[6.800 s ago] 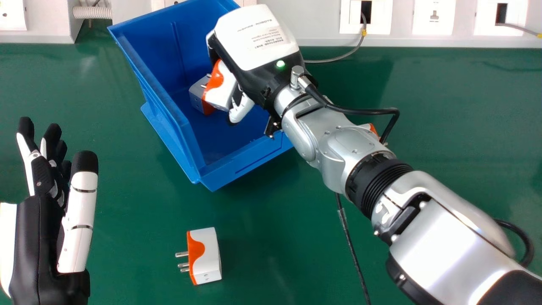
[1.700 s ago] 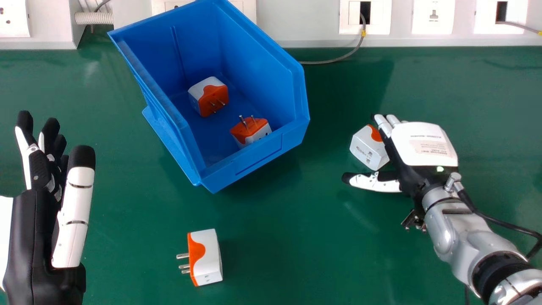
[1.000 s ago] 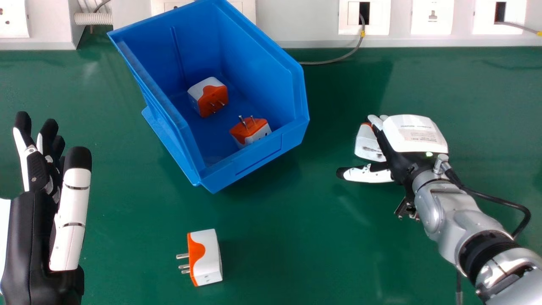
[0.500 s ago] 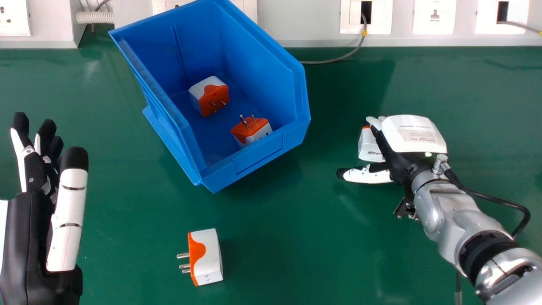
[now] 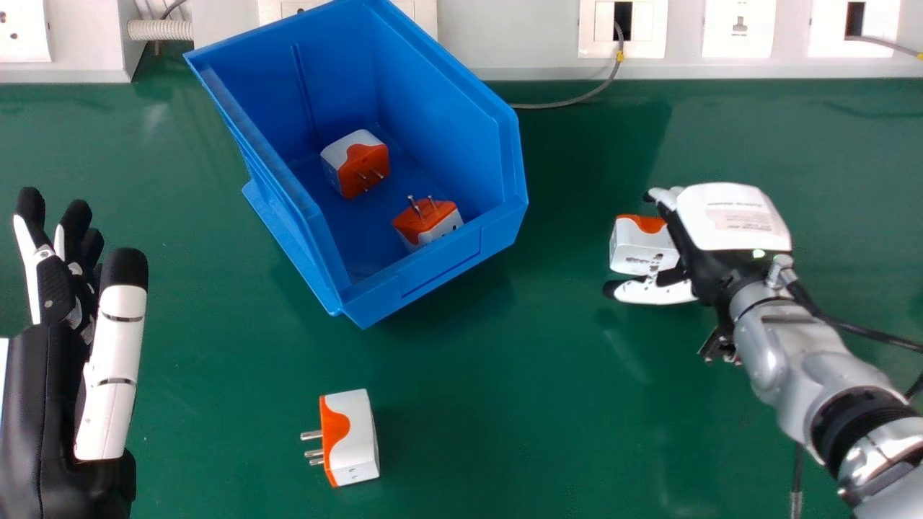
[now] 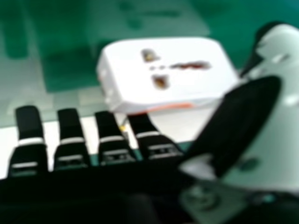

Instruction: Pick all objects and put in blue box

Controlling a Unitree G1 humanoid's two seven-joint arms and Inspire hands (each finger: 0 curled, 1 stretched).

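Note:
My right hand [image 5: 728,223] is low over the table's right part, fingers straight and thumb extended, with a white-orange plug adapter [image 5: 642,249] between fingers and thumb. In the right hand view that adapter [image 6: 168,72] lies just beyond the fingertips of my right hand [image 6: 112,149], beside the thumb. Two more adapters, one [image 5: 357,164] farther back and another [image 5: 429,222] nearer the front, rest inside the blue box [image 5: 440,267]. A fourth adapter [image 5: 351,436] lies on the table, prongs toward the left. My left hand [image 5: 115,360] stays at the left edge, open and holding nothing.
The green table [image 5: 469,404] carries everything. Behind it runs a white panel with sockets [image 5: 739,29], and a grey cable [image 5: 570,101] curves down beside the box. A dark cable [image 5: 797,476] hangs below the right forearm.
Since the oldest frame, my right hand has left the box, where two adapters now show. Lately it shifted a little right and back, uncovering more of the adapter beside it. My left hand drifted slightly left.

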